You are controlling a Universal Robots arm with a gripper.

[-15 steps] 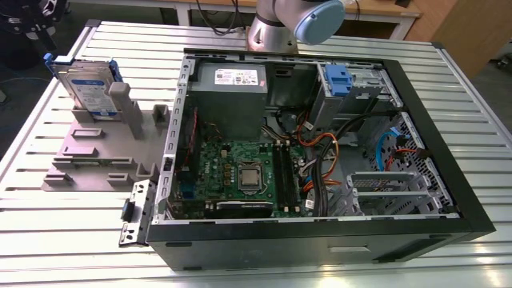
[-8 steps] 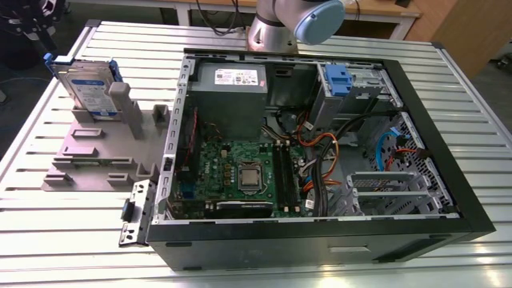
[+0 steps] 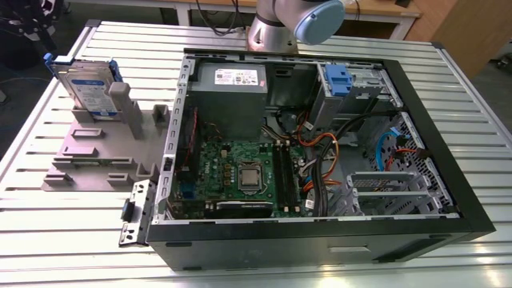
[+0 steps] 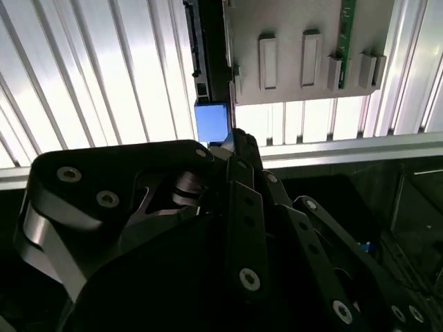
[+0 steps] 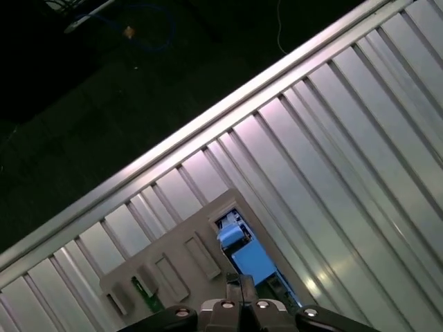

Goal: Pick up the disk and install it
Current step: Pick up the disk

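Disk (image 3: 84, 87): stood upright in grey holder (image 3: 88, 159), not yet lifted.
Claw (image 4: 239, 138): above holder, over disk's blue rail; fingertips together, gripping nothing.
Computer case (image 3: 448, 180): open, just beside holder on tabletop (image 3: 48, 240).
Progress: pick-up and install both outstanding.

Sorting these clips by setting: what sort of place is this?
Probably a robotics lab or workshop: an open computer case lies on a ribbed metal table, a hard drive stands in a grey holder, and a robot arm rises at the table's far edge.
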